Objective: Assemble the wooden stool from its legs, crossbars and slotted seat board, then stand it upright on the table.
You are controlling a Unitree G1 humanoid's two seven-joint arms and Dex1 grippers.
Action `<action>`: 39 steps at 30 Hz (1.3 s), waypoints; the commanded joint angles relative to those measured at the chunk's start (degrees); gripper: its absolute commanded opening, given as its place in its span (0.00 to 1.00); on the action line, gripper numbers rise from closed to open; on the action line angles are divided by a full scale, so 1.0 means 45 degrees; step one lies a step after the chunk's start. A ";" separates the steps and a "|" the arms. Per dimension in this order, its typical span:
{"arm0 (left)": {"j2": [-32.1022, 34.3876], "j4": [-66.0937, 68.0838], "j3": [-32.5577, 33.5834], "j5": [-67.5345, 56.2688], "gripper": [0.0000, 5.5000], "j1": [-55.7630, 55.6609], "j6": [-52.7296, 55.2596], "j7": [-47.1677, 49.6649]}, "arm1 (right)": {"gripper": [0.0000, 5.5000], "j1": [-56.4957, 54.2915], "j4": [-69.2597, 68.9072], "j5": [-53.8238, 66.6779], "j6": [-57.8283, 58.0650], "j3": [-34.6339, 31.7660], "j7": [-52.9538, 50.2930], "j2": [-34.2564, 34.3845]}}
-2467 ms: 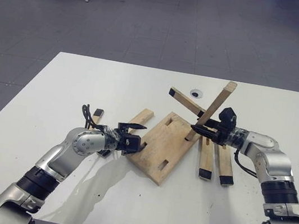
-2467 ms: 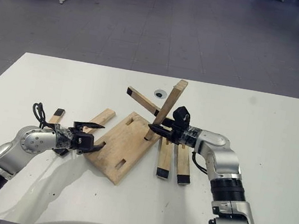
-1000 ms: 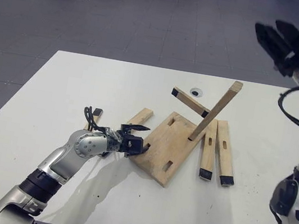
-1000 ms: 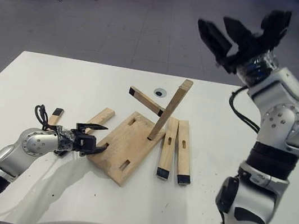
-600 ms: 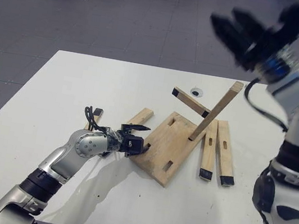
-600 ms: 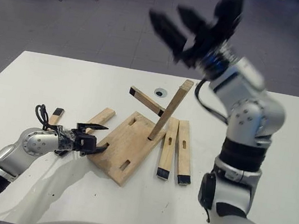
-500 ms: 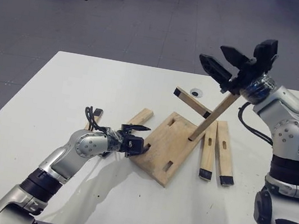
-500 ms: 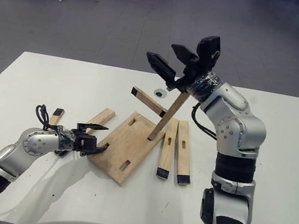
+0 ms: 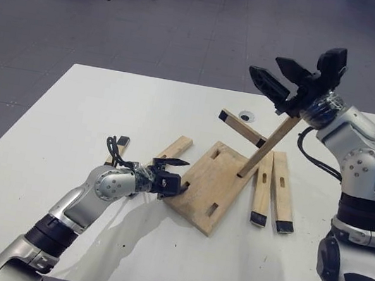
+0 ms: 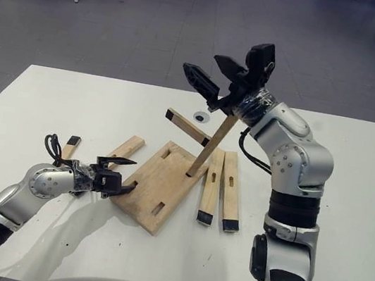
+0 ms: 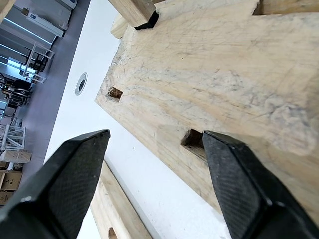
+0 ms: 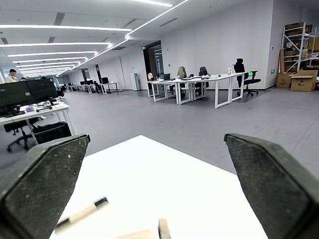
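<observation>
seat board [image 9: 212, 187]: slotted plank lying flat near the middle of the white table [image 9: 70, 115], turned at an angle, slots facing up.
leaning leg [image 9: 263, 149]: lower end set in the board's far-right slot, tilting up and to the right, with its top end just under the right arm's wrist.
crossbar [image 9: 241, 127]: joined to the leaning leg about halfway up, jutting left, black-tipped end in the air above the table.
flat leg [image 9: 263, 188]: on the table just right of the board, black end nearest.
second flat leg [image 9: 282, 197]: just beside the first on its right, lying the same way.
loose bar [image 9: 176, 146]: on the table just off the board's far-left edge.
short piece [image 10: 71, 145]: black-tipped, farther left, apart from the rest.
left gripper [image 9: 183, 175]: low over the table at the board's near-left edge, fingers spread and holding nothing. its wrist view looks across the board's edge and slots. whether a finger touches the wood cannot be told.
right gripper [image 9: 265, 66]: raised high above the leaning leg's top, pointing left — fingers wide apart and empty.
</observation>
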 commanded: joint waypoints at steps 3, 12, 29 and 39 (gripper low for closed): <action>0.0054 0.0636 -0.0617 0.0554 0.62 0.0419 0.0435 -0.0404 | 0.91 -0.3549 0.0504 0.1292 -0.0462 -0.2139 -0.0917 -0.0372; 0.0010 0.0770 -0.0651 0.0579 0.62 0.0226 0.0349 -0.0405 | 0.91 0.2025 0.1861 -0.1694 -0.0944 0.1645 0.0895 -0.0390; -0.0228 -0.0104 -0.0514 0.0568 0.62 0.1178 0.2126 -0.0081 | 0.91 -0.2469 0.1373 -0.0422 -0.1351 -0.2320 -0.1533 -0.1035; -0.2810 -0.1623 -0.0079 0.0766 0.62 0.2238 0.9992 0.2113 | 0.91 0.5842 -0.2043 -0.2308 -0.0676 -0.2360 -0.3503 -0.1132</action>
